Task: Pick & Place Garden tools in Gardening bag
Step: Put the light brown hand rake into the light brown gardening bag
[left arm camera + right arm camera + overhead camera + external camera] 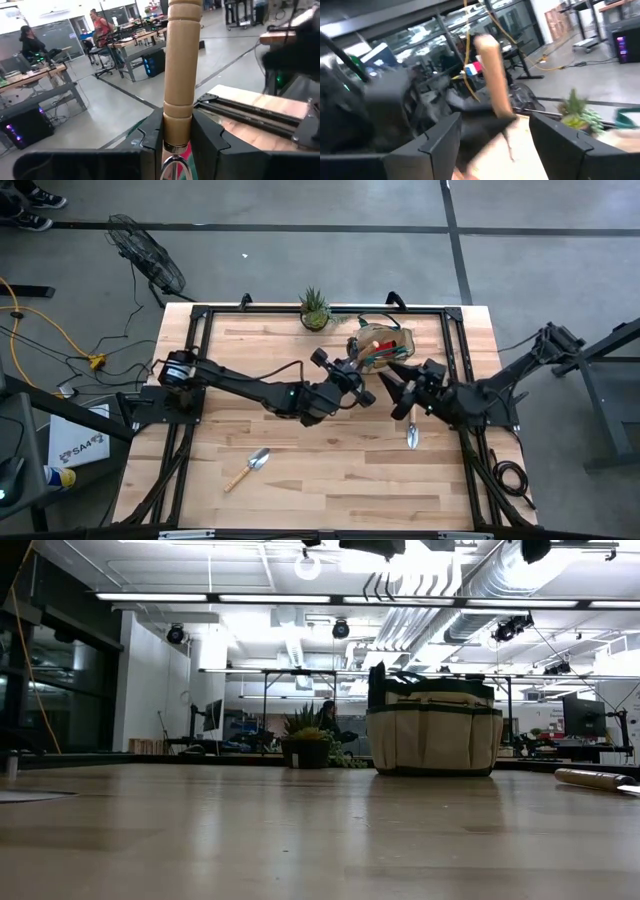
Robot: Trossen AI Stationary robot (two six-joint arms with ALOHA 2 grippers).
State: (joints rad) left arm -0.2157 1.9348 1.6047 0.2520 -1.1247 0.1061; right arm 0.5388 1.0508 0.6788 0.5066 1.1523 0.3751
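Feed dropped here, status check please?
Left gripper shut on wooden-handled tool, beside gardening bag. Right gripper beside it. Trowel on table. Potted plant near bag.

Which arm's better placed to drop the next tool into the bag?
Left. Its hand is shut on a wooden-handled tool, right beside the tan fabric gardening bag. The right hand is near too; its grip is open.
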